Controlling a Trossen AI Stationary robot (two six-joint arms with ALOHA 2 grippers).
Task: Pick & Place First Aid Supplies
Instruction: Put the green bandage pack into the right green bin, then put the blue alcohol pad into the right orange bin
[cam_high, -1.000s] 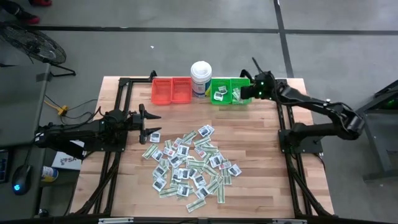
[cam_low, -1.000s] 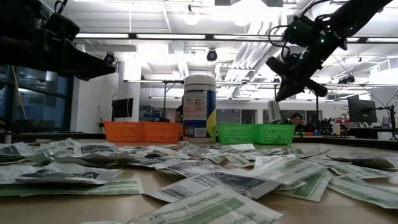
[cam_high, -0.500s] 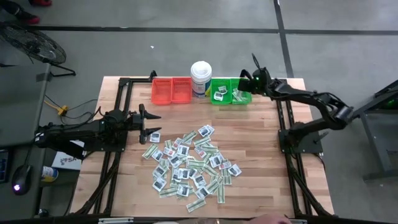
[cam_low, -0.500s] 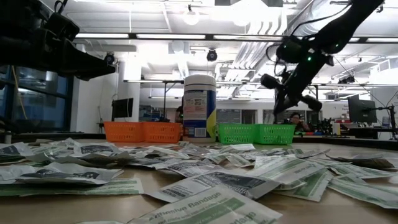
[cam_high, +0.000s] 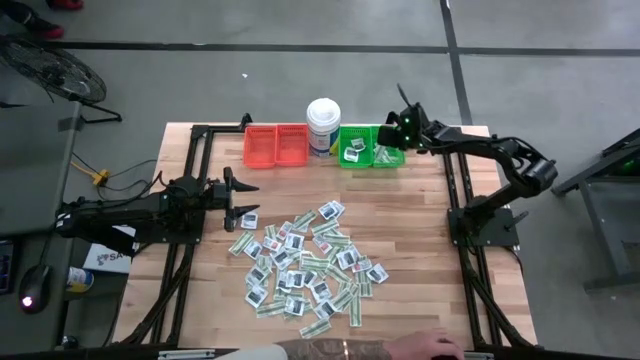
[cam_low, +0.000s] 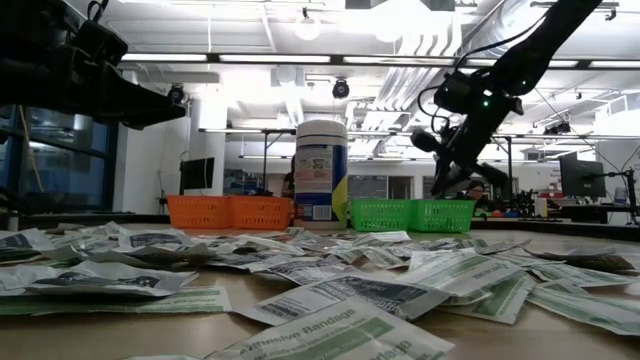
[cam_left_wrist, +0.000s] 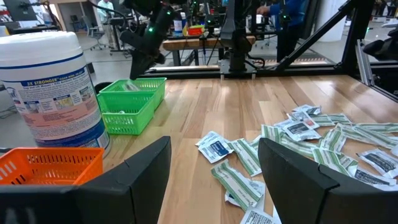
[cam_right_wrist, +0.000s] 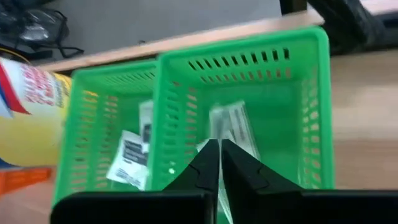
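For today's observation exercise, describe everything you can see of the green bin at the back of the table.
The green bin is bright green plastic with slotted, mesh-like walls and a divider splitting it into two open-topped compartments. It sits upright at the table's far edge, close beside the white tub. Each compartment holds a few flat packets: dark-printed squares in one, a longer pale strip in the other. The right gripper hangs over the strip compartment.

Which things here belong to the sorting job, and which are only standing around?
Part of the job:
- first aid packets heaped on the table
- green bins, some packets inside
- red bins
- right gripper, over the green bins
- left gripper, waiting beside the heap, jaws open

Just lying about:
- white tub between the bins
- a person's arm at the table's near edge
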